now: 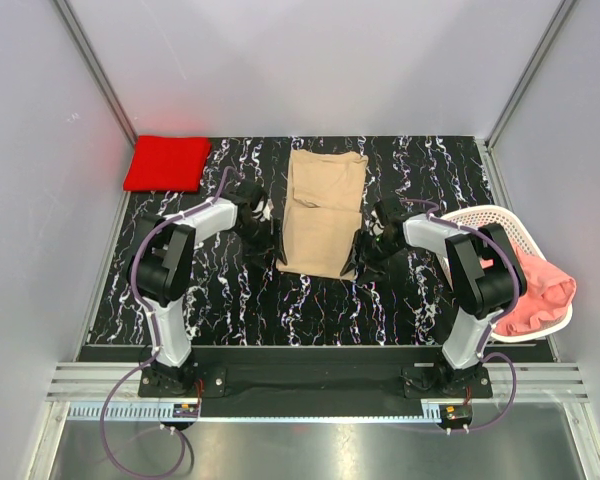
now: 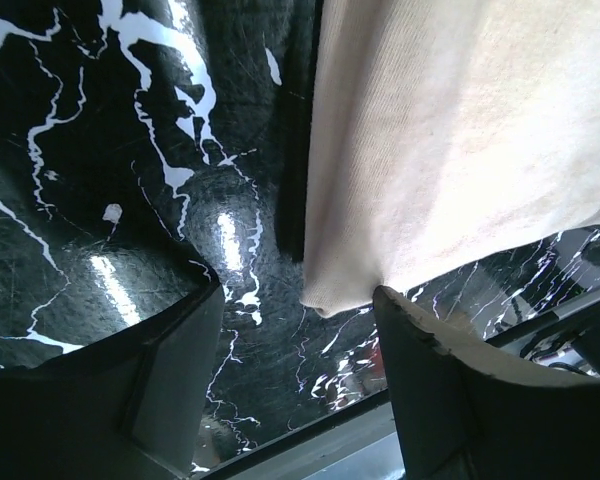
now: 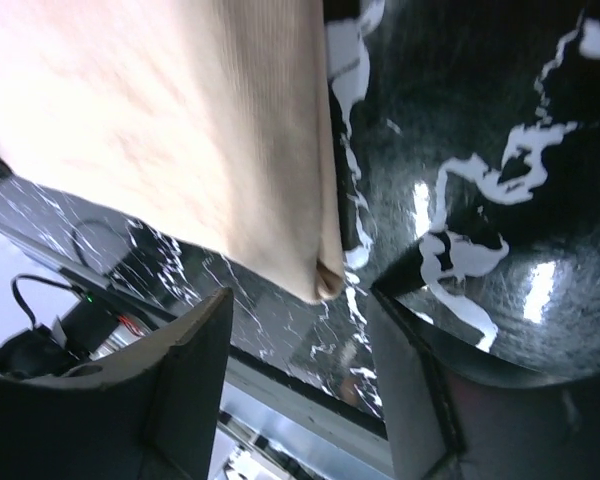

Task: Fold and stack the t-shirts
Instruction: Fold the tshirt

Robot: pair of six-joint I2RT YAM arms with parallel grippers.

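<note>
The tan t-shirt [image 1: 322, 215], folded into a long strip, lies flat. Left gripper [image 2: 298, 292] and right gripper [image 3: 300, 292] bracket its near corners, fingers spread, seemingly ready to pinch them for a crosswise fold.

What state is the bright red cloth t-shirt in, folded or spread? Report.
Folded: the bright red cloth t-shirt lies as a small neat rectangle.

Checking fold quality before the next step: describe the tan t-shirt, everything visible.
The tan t-shirt is soft beige knit, folded lengthwise into a narrow strip, lying flat on the black marbled table, centre. Its near corners sit at the open left end effector and right end effector; neither grips it.
</note>
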